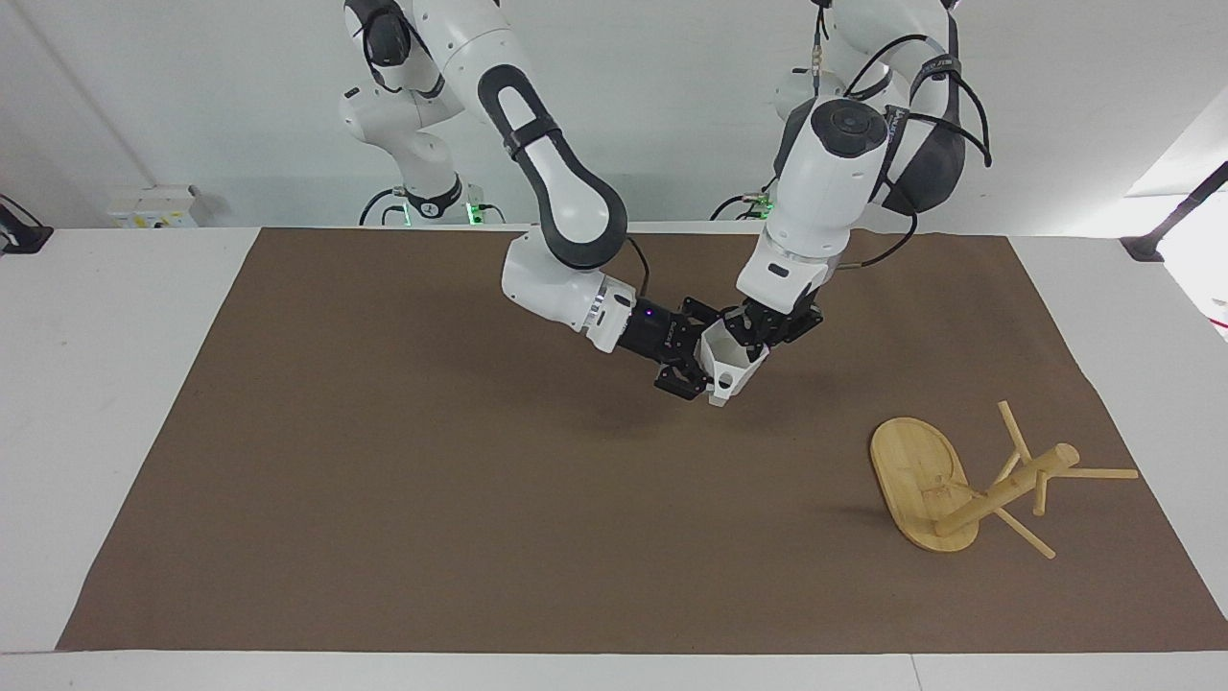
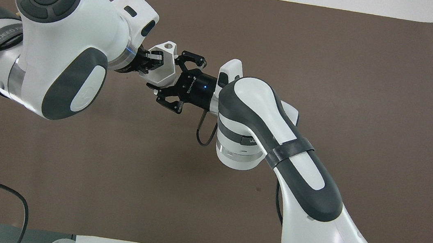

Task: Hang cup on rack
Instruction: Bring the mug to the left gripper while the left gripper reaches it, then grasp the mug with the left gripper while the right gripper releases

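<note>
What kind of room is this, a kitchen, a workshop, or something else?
Most likely a robotics lab. Two white arms stand at a plain table covered with a brown mat. The right gripper and left gripper meet at a white cup in mid-air. A bamboo rack stands upright, and there is no other kitchenware.
</note>
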Controlling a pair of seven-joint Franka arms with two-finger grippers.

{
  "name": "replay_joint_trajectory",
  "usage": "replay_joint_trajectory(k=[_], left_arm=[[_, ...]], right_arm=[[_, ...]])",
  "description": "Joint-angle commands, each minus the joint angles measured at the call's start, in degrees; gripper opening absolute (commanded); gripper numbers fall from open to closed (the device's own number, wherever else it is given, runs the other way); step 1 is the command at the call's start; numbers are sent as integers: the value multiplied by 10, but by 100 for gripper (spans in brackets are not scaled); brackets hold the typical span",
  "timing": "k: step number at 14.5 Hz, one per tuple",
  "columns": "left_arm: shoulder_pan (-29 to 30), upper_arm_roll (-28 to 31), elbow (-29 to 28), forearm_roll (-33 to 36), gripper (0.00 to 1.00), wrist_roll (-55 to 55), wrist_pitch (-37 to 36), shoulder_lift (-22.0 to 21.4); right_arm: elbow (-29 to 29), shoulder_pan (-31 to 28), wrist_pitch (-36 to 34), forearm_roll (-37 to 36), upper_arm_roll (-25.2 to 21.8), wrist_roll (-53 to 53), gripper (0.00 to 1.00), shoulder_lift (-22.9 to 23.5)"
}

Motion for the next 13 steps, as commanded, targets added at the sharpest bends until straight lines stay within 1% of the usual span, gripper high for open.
replay_joint_trajectory(k=[1,2,3,4,7,9,11,12,13], left_arm=[[-5,7,5,1,0,2,0,1],[-4,7,5,0,0,-4,0,1],[-4,7,5,0,0,-20,1,1],[-5,7,6,0,0,-35,-3,1],[-6,9,11,1,0,-92,-6,0],[-2,11,15,1,0,-106,-10,1],[4,14,14,3,0,-131,-2,0],[20,14,13,3,0,-135,-2,-2],[29,14,4,5,0,-134,-4,-9]], right_arm=[[-6,-1,1,7,-1,5,21,-7],[-6,-1,1,7,-1,5,33,-7],[-6,-1,2,9,-1,11,49,-7],[-7,-1,7,9,-1,23,99,-7],[-7,-7,6,7,-1,31,99,-7],[-20,-24,-4,4,-1,30,99,-16],[-57,-48,-11,1,-1,33,99,-52],[-82,-68,-31,-5,-1,33,99,-72],[-104,-91,-65,-26,-1,33,99,-85]])
